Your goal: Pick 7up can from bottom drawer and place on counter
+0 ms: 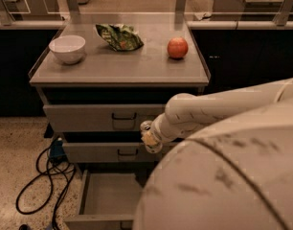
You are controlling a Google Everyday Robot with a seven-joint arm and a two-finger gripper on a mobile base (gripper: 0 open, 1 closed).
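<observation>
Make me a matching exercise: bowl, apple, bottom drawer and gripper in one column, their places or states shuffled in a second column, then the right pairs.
1. white bowl
2. apple
3. bottom drawer
4. gripper

A. pulled open, near the floor
B. right side of the counter
C. in front of the upper drawers, below the counter
D. left side of the counter

Pairs: 1-D, 2-B, 3-A, 4-C.

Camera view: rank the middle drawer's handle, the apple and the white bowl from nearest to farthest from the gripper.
The gripper hangs below the counter front edge.
1. Middle drawer's handle: just below and left of it.
2. Apple: up on the counter, right side.
3. White bowl: counter's left end.
</observation>
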